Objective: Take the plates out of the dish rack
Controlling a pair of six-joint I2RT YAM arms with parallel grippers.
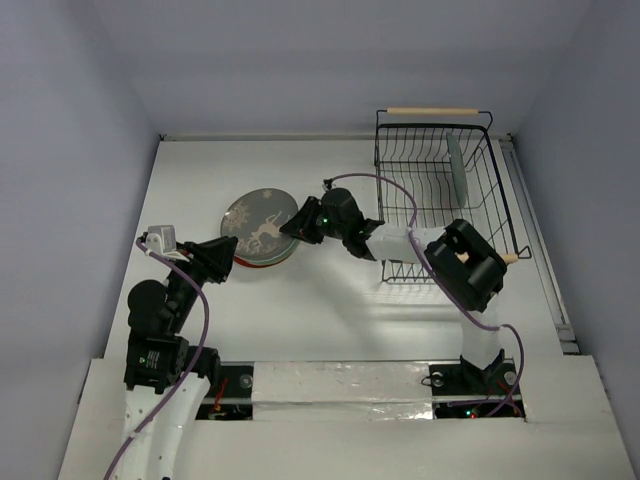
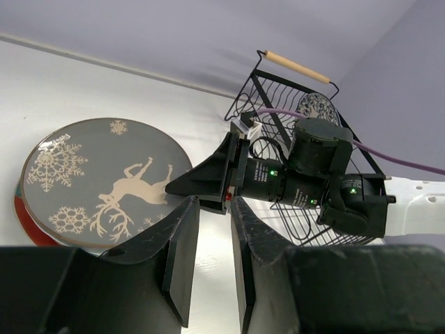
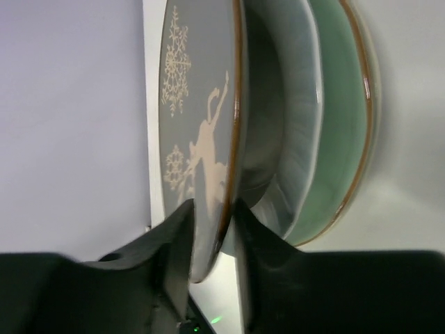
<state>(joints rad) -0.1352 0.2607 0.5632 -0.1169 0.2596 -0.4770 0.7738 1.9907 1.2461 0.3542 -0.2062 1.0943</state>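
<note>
The deer plate tops a three-plate stack on the desk, the right pincer straddling its rim, clamped or not I cannot tell, and the left pincer slightly apart and empty, while the blue-patterned plate waits in the dish rack.

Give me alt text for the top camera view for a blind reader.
The right hand straddles the rim of a grey deer plate topping a stack on the table; the open left hand sits beside the stack. One plate stands in the black dish rack.
</note>
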